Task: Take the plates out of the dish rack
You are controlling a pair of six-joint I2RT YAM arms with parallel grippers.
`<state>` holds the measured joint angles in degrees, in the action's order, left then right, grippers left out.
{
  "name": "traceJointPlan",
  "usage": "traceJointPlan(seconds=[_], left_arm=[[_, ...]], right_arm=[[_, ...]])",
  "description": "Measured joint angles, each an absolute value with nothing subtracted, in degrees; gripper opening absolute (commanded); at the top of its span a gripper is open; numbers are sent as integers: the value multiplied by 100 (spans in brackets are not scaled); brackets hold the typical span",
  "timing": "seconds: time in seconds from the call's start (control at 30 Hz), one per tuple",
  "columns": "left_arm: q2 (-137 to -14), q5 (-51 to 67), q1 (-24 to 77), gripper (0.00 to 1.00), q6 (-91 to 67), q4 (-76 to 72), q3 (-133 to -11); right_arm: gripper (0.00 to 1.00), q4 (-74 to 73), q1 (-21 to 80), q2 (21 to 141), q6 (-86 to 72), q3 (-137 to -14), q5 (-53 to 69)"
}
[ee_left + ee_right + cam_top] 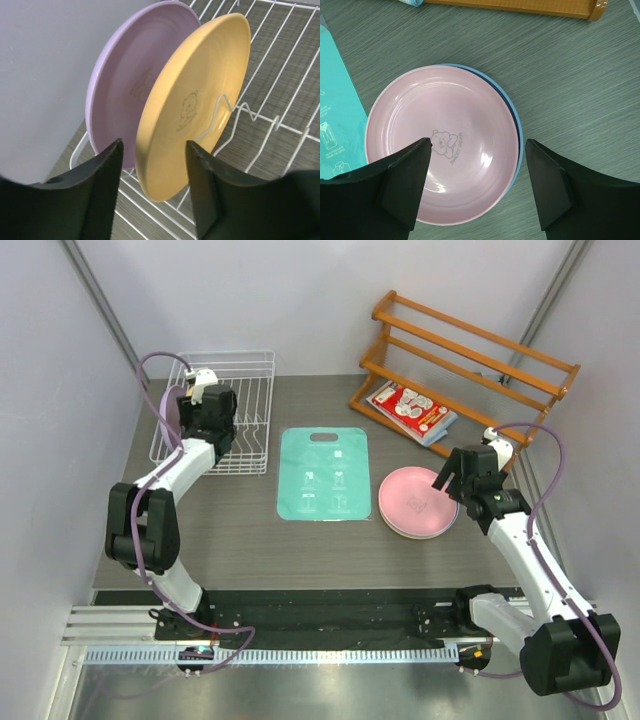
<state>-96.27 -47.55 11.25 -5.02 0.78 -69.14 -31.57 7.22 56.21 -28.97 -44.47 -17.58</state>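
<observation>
Left gripper point(155, 145): jaws apart. The lower rim of a yellow-orange plate point(195, 95) sits in the gap between the two fingers. Contact between the pads and the rim cannot be confirmed from the left wrist view.

The yellow-orange plate stands on edge in the white wire dish rack point(250, 400), leaning against an upright tine, with a faint bear print at its centre. A lilac plate point(130, 75) stands just behind it, also on edge and close to the rack's outer side. The rack sits at the far left of the table point(250, 530).

Right gripper point(477, 145): jaws wide apart and holding nothing. It is poised over a pink plate point(470, 100) with a bear print. Whether the fingertips touch the plate cannot be told.

The pink plate lies flat on top of a blue plate point(518, 125), of which only the right rim shows. This stack rests on the table just right of a teal mat point(335, 100).

A wooden slatted rack point(470, 340) stands at the far right corner, with a red-and-white packet point(412, 410) at its foot.
</observation>
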Motion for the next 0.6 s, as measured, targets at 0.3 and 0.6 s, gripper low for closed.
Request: traceJointPlan(seconds=[0.3,0.6], left_arm=[[-9649,-4762,982,5,-438,36,-6943],[-9649,-4893,947,0,-266,193,-6943]], right_arm=[[82,-3063,722,5732,-2899,-4401,-1656],[82,-3028,722,5739,-2897,-4346,-1566]])
